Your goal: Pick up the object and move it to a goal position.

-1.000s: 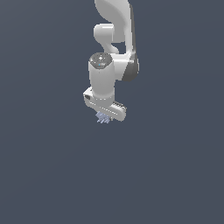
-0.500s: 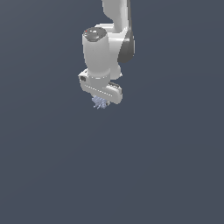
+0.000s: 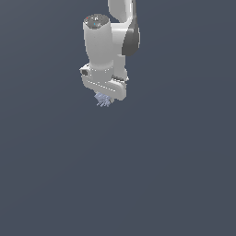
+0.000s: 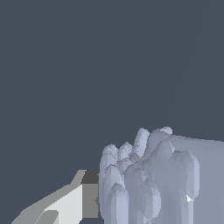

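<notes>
Since half a second ago the arm (image 3: pixel 110 41) has drifted toward the exterior view's left and climbed a little. The gripper (image 3: pixel 103 94) points down, its jaws clenched on the object (image 3: pixel 102 100), which hangs beneath them. In the wrist view one finger (image 4: pixel 70 203) presses against the ridged lavender object (image 4: pixel 144 183).

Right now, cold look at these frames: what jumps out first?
The white arm hanging from the top of the exterior view against a plain dark grey backdrop, with nothing else around it. Next, the tiny lavender-blue spiky lump poking out under the gripper, apparently gripped. In the wrist view that lump fills the foreground beside a finger.
</notes>
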`<act>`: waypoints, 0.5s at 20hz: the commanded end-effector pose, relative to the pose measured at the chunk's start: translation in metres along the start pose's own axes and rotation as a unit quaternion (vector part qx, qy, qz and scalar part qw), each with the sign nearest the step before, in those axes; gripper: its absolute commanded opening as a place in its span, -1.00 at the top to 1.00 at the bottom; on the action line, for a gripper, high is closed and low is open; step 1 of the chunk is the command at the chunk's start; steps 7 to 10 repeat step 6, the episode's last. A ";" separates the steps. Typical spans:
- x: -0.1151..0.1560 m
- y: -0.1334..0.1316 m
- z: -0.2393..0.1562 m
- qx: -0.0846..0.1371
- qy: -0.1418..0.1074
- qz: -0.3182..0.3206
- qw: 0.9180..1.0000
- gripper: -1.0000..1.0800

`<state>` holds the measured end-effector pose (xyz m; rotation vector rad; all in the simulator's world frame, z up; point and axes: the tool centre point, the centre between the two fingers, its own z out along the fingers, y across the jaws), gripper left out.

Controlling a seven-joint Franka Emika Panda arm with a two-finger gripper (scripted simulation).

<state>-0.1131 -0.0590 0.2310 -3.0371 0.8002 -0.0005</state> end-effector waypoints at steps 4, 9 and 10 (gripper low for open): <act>-0.001 0.002 -0.003 0.000 0.000 0.000 1.000 1.00; -0.001 0.001 -0.002 0.000 0.000 0.000 1.000 1.00; -0.001 0.001 -0.002 0.000 0.000 0.000 1.000 1.00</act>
